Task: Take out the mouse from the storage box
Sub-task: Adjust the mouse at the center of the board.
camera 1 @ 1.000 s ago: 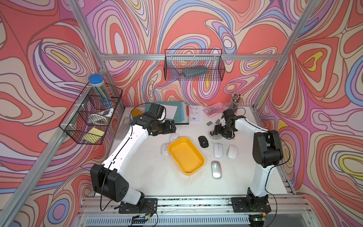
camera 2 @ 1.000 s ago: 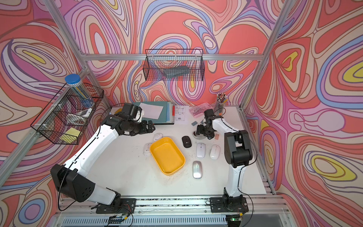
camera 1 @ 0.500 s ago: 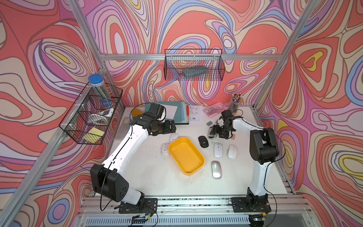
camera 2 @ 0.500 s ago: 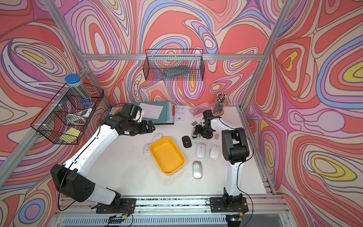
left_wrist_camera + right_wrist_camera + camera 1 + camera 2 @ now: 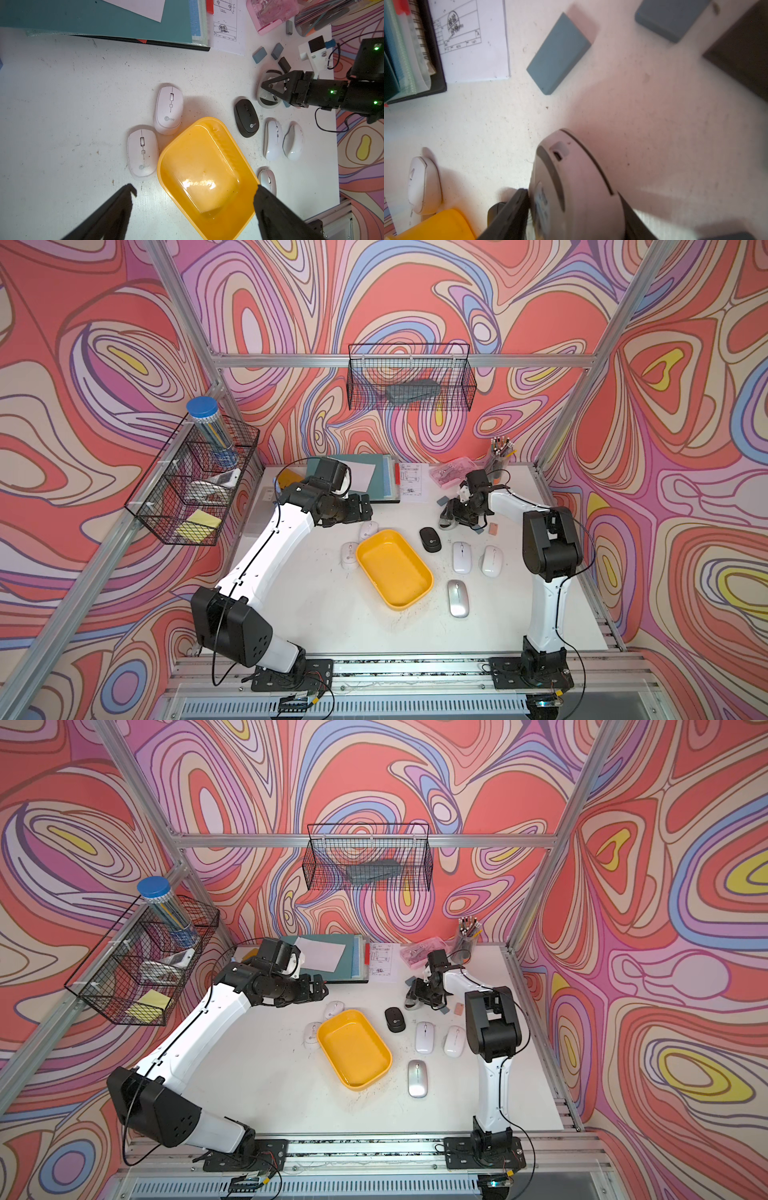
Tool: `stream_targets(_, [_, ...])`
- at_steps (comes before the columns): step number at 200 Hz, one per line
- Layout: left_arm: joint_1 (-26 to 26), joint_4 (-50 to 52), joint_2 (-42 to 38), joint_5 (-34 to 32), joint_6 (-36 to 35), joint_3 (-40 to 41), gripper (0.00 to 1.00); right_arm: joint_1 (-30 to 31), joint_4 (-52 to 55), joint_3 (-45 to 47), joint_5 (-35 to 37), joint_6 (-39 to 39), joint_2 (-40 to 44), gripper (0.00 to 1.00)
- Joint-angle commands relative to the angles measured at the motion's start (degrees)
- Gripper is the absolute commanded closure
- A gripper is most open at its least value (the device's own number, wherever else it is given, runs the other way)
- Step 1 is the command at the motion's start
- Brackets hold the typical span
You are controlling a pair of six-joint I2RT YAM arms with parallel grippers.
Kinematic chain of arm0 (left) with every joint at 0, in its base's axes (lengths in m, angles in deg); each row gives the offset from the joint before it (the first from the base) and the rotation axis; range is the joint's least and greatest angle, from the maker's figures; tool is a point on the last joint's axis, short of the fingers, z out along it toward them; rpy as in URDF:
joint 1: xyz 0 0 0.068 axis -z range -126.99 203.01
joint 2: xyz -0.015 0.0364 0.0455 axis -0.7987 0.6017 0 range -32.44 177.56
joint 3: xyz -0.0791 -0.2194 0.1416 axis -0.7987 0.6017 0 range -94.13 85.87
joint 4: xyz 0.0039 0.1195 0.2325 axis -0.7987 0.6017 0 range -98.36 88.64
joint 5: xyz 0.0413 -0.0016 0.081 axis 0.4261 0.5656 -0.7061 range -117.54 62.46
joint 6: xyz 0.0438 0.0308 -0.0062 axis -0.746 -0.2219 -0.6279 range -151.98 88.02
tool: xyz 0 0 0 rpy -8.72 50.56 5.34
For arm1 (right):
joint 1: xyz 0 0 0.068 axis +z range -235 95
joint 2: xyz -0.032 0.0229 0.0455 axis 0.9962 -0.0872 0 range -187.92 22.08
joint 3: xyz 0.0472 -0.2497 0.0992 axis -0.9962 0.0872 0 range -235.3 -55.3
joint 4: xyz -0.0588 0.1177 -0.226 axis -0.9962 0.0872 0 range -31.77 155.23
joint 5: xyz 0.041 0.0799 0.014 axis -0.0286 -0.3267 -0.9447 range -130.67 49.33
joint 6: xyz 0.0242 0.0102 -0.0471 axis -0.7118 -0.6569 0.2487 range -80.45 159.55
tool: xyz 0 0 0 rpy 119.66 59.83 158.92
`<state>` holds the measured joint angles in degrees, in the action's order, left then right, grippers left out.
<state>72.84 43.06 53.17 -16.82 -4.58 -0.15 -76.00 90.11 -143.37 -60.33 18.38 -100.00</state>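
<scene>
Storage box: the yellow storage box [image 5: 395, 568] sits mid-bench at an angle, and no mouse is left in it.
Mouse: the grey mouse [image 5: 577, 166] is well apart from the box, toward the back of the bench [image 5: 316, 614] just right of centre, beside some small erasers [image 5: 558, 54]. It is tipped so its underside and label show. I cannot tell whether an edge rests on the bench.
Right end effector: the right end effector [image 5: 573, 195] is closing on the grey mouse, with one finger against each side of it.
Left end effector: the left end effector [image 5: 194, 188] is spread wide and empty, hovering over the bench near the box.
Other mice: two pale ones [image 5: 350, 554] touch or nearly touch the box's left side. A black one [image 5: 430, 539], two white ones [image 5: 461, 557] and a silver one [image 5: 458, 598] lie to the right of the box.
Weight: likely light, a hollow plastic shell, well within a one-arm lift.
Stiffness: the shell looks rigid and should not give under the fingers.
Surface: smooth and domed, so probably slippery, and the curve tends to squeeze it out of a pinch.
Fragility: probably moderate, as the buttons and wheel dislike hard pressure or a drop.
Where to hold: across the narrow waist, low on the flatter side walls and clear of the wheel.
Risk: tipped as it is, it may twist in the grip or land upside down.
</scene>
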Motion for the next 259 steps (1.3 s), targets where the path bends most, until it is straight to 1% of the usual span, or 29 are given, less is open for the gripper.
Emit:
stream_targets(1, [-0.4, -0.2, -0.7, -0.7, -0.8, 0.3, 0.05, 0.0, -2.4, 2.4, 2.0, -1.0, 0.1, 0.5])
stream_targets(33, [-0.4, -0.1, -0.7, -0.7, -0.8, 0.3, 0.05, 0.0, -3.4, 4.3, 4.5, -1.2, 3.7, 0.6])
stream_targets(59, [-0.3, -0.1, -0.7, -0.7, -0.8, 0.2, 0.05, 0.9, -0.8, 4.2, 10.9, -0.1, 7.2, 0.62])
stream_targets(82, [-0.3, -0.2, -0.9, -0.4, -0.7, 0.3, 0.05, 4.2, 7.6, -0.7, 22.6, 3.4, 7.4, 0.62])
stream_targets(94, [-0.4, -0.3, -1.0, -0.3, -0.6, 0.3, 0.05, 6.9, 12.9, -4.6, 29.0, 5.5, 5.3, 0.61])
stream_targets(108, [-0.4, -0.3, -1.1, -0.3, -0.6, 0.3, 0.05, 10.5, 19.8, -9.8, 36.6, 7.3, 0.7, 0.61])
stream_targets(129, [-0.4, -0.3, -1.1, -0.2, -0.6, 0.4, 0.05, 14.7, 27.0, -14.5, 48.3, 6.8, -5.9, 0.6])
stream_targets(148, [-0.4, -0.3, -1.1, -0.3, -0.7, 0.4, 0.05, 16.2, 30.3, -16.2, 54.1, 5.5, -9.4, 0.6])
stream_targets(153, [-0.4, -0.3, -1.2, -0.3, -0.7, 0.4, 0.05, 16.6, 31.6, -16.8, 57.0, 5.0, -10.3, 0.6])
stream_targets(161, [-0.3, -0.2, -1.1, -0.1, -0.6, 0.4, 0.05, 16.9, 33.7, -18.0, 59.7, 4.4, -11.5, 0.6])
stream_targets(173, [-0.3, -0.3, -1.1, 0.1, -0.6, 0.4, 0.05, 17.1, 35.5, -19.0, 61.7, 3.9, -12.6, 0.6])
stream_targets(193, [-0.3, -0.4, -1.2, 0.1, -0.6, 0.4, 0.05, 17.1, 35.1, -18.8, 62.4, 4.4, -12.5, 0.6])
stream_targets(209, [-0.4, -0.4, -1.3, 0.0, -0.6, 0.5, 0.05, 17.1, 36.5, -20.4, 62.3, 4.7, -14.5, 0.56])
stream_targets(229, [-0.4, -0.3, -1.1, 0.2, -0.6, 0.4, 0.05, 17.1, 38.4, -23.6, 61.8, 4.4, -17.7, 0.45])
stream_targets(251, [-0.4, -0.3, -1.0, 0.0, -0.6, 0.4, 0.05, 17.2, 36.7, -24.7, 59.4, 4.4, -18.0, 0.34])
stream_targets(259, [-0.4, -0.3, -1.0, 0.0, -0.6, 0.4, 0.05, 17.3, 36.0, -24.8, 58.0, 4.7, -17.6, 0.32])
